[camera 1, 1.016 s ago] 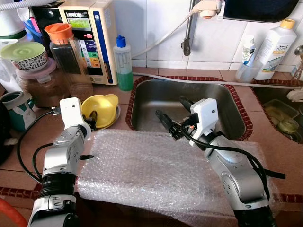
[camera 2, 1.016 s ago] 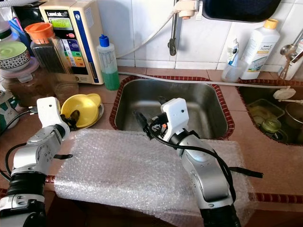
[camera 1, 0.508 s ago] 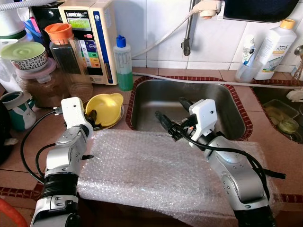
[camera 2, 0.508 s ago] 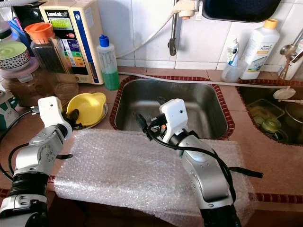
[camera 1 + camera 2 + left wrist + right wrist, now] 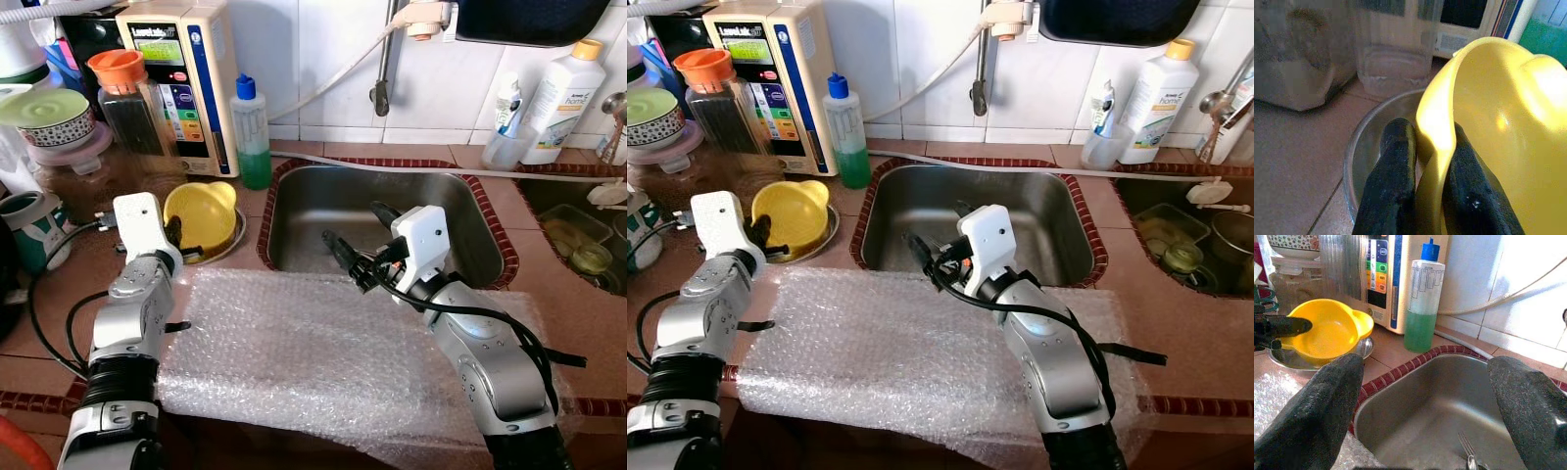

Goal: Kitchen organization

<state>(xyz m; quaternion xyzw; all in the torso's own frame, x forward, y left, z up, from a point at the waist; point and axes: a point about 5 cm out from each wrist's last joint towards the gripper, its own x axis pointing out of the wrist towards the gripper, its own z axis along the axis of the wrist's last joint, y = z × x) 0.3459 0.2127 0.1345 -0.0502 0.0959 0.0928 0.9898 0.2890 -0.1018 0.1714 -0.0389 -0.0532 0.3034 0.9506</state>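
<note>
Rim-pinched by the left gripper [image 5: 1420, 196], the yellow bowl [image 5: 200, 210] tilts in a steel dish [image 5: 1364, 147] on the bench [image 5: 69, 294]; probably light, stiff, slippery plastic. Right gripper [image 5: 355, 243] hangs wide open, empty, over the sink [image 5: 313, 201].

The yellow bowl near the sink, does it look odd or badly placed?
Yes. The yellow bowl sits tilted on a metal dish, not flat, because the left gripper pinches its rim and tips it.
</note>
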